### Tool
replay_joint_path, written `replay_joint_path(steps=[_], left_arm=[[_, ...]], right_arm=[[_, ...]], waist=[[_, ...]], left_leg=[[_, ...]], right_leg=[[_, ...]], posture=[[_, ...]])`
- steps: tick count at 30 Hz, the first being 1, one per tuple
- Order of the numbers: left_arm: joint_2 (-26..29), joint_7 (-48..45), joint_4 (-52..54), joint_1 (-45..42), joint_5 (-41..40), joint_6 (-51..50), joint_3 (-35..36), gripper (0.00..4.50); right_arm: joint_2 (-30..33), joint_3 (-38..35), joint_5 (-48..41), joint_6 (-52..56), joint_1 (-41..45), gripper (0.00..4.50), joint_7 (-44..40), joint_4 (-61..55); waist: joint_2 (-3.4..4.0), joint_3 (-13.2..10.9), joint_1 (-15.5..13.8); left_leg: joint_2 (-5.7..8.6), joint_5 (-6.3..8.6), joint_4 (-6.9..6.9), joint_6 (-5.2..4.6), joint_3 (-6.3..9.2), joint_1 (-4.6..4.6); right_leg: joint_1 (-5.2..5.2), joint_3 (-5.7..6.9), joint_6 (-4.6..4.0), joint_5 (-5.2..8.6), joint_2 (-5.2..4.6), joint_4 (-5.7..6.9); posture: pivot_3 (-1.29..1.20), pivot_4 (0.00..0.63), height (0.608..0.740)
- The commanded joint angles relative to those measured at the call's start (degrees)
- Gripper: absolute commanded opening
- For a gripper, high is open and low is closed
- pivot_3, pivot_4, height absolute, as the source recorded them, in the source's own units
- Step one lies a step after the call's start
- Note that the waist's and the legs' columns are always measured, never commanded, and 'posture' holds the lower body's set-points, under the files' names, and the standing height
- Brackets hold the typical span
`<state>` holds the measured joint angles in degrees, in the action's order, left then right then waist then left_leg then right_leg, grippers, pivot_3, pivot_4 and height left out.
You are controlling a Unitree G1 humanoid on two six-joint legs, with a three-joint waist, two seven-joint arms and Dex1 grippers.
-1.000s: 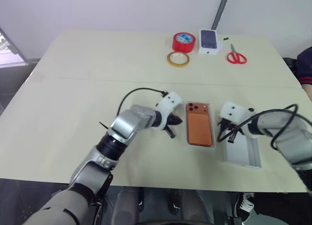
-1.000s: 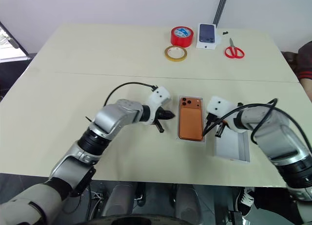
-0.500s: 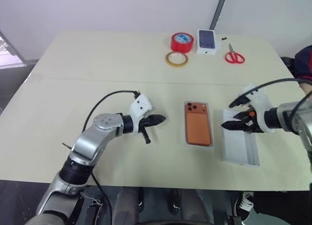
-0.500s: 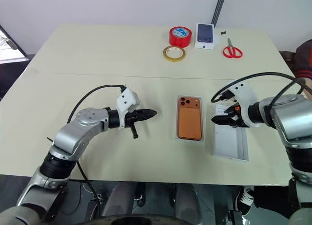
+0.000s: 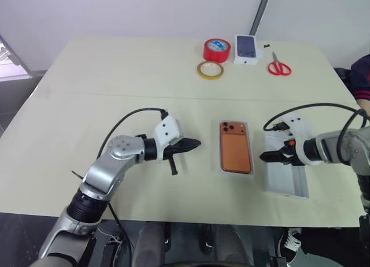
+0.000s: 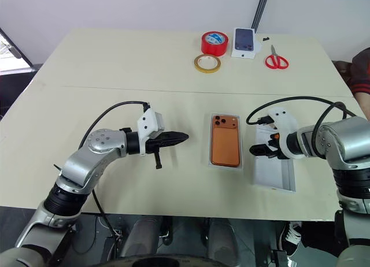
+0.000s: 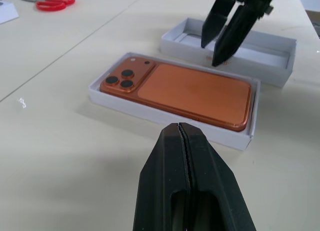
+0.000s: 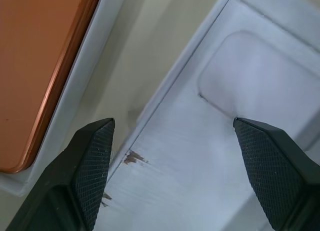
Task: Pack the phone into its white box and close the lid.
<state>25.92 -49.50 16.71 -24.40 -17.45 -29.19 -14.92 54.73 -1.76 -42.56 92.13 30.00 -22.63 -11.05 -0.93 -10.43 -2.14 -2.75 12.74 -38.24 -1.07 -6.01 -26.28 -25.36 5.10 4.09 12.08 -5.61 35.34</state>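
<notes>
phone sits in box mid-desk | right end effector spread wide, empty, over lid edge | left end effector pinched closed, empty | next up: grab lid, flip onto box

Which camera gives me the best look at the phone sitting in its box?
The left wrist view: the phone lies whole and close, lenses clear, inside the white box. The eye views show it small from above; the right wrist view catches one orange edge.

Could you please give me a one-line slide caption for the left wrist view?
Shut left gripper faces the orange phone seated in its white box; lid waits behind.
</notes>
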Motion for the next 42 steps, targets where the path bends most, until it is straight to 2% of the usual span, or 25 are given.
replay_joint_path(steps=[1, 3, 8, 12, 15, 17, 19, 24, 29, 32, 34, 37, 42], left_arm=[[-0.42, 0.25, 1.93, 0.35, -0.28, 1.53, 0.27, 0.0], [-0.39, 0.25, 1.78, 0.53, -0.06, 1.8, 0.22, 0.0], [0.39, 0.04, 1.56, 1.07, 0.54, 2.66, 0.54, 0.0], [1.4, 0.28, 1.09, 1.57, 0.68, 3.22, 2.26, 0.0], [2.54, 1.84, -1.24, 1.96, 0.93, 3.77, 5.34, 0.0], [3.17, 2.81, -2.52, 1.96, 0.41, 3.77, 7.89, 0.0], [3.72, 3.55, -3.19, 1.97, -0.62, 3.51, 10.54, 0.0], [4.97, 4.09, -5.82, 1.71, -0.85, 3.49, 14.06, 0.0], [5.02, 4.2, -7.05, 1.45, -0.15, 4.18, 13.6, 0.0], [4.93, 4.13, -6.86, 1.5, 0.05, 4.12, 12.96, 0.0], [4.76, 3.77, -6.12, 1.8, -0.16, 3.7, 12.19, 0.0], [4.95, 3.02, -5.44, 2.11, -0.39, 3.49, 11.42, 0.0], [4.25, 2.68, -4.99, 1.65, -0.27, 3.04, 9.49, 0.0]], right_arm=[[1.62, -1.61, -11.69, 0.37, -2.0, 3.45, 10.1, -0.5], [1.96, -1.83, -17.66, 0.37, -2.7, 2.67, 15.86, 0.01], [2.14, -2.71, -33.17, 0.37, -0.38, 0.1, 31.04, 5.28], [0.88, -5.02, -47.22, -1.15, 4.62, 0.04, 43.11, 13.71], [3.5, -2.12, -65.39, -11.74, 6.47, 0.04, 57.75, 18.1], [2.48, -2.21, -69.83, -16.07, 9.01, 0.04, 62.36, 18.64], [-1.68, -4.81, -70.44, -18.54, 12.38, 0.04, 63.21, 19.3], [-18.82, -11.4, -70.44, -18.74, 15.27, 0.04, 61.98, 17.25], [-35.97, -12.77, -70.44, -23.24, 13.24, 0.04, 69.76, 9.24], [-41.87, -13.0, -70.44, -24.79, 11.83, 0.04, 73.48, 6.27], [-44.52, -12.78, -70.44, -24.72, 10.58, 0.04, 74.48, 5.74], [-44.93, -13.17, -70.44, -23.51, 8.97, 0.04, 74.2, 6.6], [-40.46, -12.42, -70.44, -20.5, 4.6, 0.04, 70.87, 7.98]], waist=[[-0.01, 0.0, -0.02], [-0.02, 0.01, 0.0], [-0.04, 0.03, -0.02], [-0.04, 0.02, 0.07], [-0.03, 0.02, 0.21], [-0.03, 0.02, 0.35], [-0.02, 0.01, 0.75], [-0.01, 0.02, 1.5], [0.05, 0.02, 1.43], [0.06, 0.02, 1.43], [0.07, 0.03, 1.49], [0.08, 0.04, 1.51], [0.16, 0.08, 1.69]], left_leg=[[0.0, 0.0, 0.0, 0.0, 0.01, 0.0], [0.0, 0.0, 0.0, 0.0, 0.0, 0.01], [0.0, 0.0, -0.01, 0.0, 0.0, 0.05], [0.0, 0.0, -0.03, -0.01, -0.01, 0.05], [0.02, 0.0, -0.03, -0.01, -0.06, 0.05], [0.01, 0.0, -0.02, -0.01, -0.06, 0.05], [0.0, -0.01, -0.02, -0.01, -0.06, 0.05], [-0.11, -0.01, 0.01, -0.01, 0.0, 0.06], [-0.2, -0.02, 0.03, 0.0, -0.02, 0.03], [-0.19, -0.02, 0.02, 0.01, 0.0, 0.01], [-0.16, -0.02, 0.01, 0.01, -0.01, 0.01], [-0.14, -0.02, 0.0, 0.01, -0.03, 0.01], [-0.15, -0.02, 0.01, 0.01, -0.02, 0.02]], right_leg=[[0.01, 0.0, 0.0, 0.0, 0.01, 0.0], [0.02, 0.0, 0.0, 0.0, 0.01, -0.01], [0.08, 0.0, 0.02, 0.0, 0.02, -0.01], [0.08, -0.02, 0.01, -0.01, 0.02, -0.01], [0.05, -0.03, 0.15, -0.08, 0.09, 0.0], [0.03, -0.03, 0.18, -0.1, 0.13, 0.02], [0.02, -0.03, 0.19, -0.11, 0.17, 0.04], [0.04, -0.03, 0.29, -0.16, 0.29, 0.07], [-0.03, -0.03, 0.32, -0.18, 0.3, 0.21], [-0.03, -0.04, 0.32, -0.18, 0.22, 0.22], [-0.02, -0.04, 0.31, -0.17, 0.16, 0.2], [-0.01, -0.05, 0.31, -0.17, 0.15, 0.17], [-0.01, -0.05, 0.3, -0.17, 0.15, 0.17]], posture=[[0.0, 0.15, 0.736], [0.0, 0.15, 0.736], [0.0, 0.15, 0.736], [0.0, 0.15, 0.736], [0.0, 0.15, 0.736], [0.0, 0.15, 0.736], [0.0, 0.15, 0.736], [0.0, 0.15, 0.736], [0.0, 0.15, 0.736], [0.0, 0.15, 0.736], [0.0, 0.15, 0.736], [0.0, 0.15, 0.736], [0.0, 0.15, 0.736]])
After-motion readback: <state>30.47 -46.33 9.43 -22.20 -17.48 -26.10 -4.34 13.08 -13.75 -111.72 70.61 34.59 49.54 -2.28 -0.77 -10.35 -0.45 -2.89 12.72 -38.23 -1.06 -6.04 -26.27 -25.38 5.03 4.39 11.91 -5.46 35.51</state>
